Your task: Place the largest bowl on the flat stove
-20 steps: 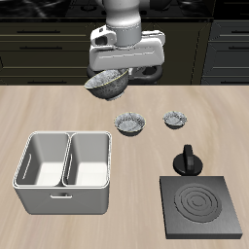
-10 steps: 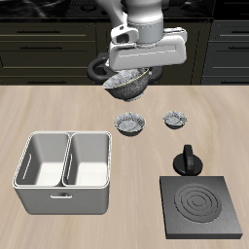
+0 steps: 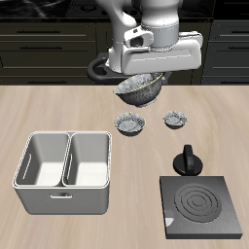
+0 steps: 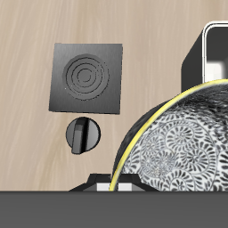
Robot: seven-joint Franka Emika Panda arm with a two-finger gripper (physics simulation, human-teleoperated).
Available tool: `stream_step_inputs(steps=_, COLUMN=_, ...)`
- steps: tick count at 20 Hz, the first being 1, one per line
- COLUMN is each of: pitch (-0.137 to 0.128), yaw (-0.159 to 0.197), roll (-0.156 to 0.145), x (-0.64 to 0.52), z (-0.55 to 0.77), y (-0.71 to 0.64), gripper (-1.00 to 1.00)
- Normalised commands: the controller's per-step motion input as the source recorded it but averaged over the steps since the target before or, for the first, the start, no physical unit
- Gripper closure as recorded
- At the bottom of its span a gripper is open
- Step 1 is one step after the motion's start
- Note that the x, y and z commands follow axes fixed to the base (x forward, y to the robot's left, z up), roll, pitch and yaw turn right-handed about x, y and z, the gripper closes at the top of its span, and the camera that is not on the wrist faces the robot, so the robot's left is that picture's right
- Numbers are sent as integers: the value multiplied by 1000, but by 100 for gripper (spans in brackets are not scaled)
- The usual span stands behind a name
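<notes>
We see the largest bowl (image 3: pixel 140 88), round, grey-and-white speckled with a dark outside, hanging tilted in the air above the light wooden worktop (image 3: pixel 58 112), behind the two smaller speckled bowls (image 3: pixel 130 124). It hangs just beneath the white pincer (image 3: pixel 146 70), which seems clamped on its rim, though the fingers are hard to make out. The flat dark-grey square stove (image 3: pixel 201 207) with ring marks and black knob (image 3: pixel 187 160) lies well apart, near the front edge. Dark cabinets (image 3: pixel 39 53) stand behind.
</notes>
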Motion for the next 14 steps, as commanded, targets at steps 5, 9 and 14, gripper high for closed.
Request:
stream_step_inputs(steps=5, pitch=6, yaw=-8, roll=-41, x=329, z=-17, y=244, gripper=100)
stream_step_inputs(steps=9, pitch=5, yaw=-11, roll=-22, x=246, z=39, y=251, gripper=100)
stream_step_inputs(steps=14, pitch=-8, yaw=2, roll=1, x=243, z=104, y=354, gripper=100)
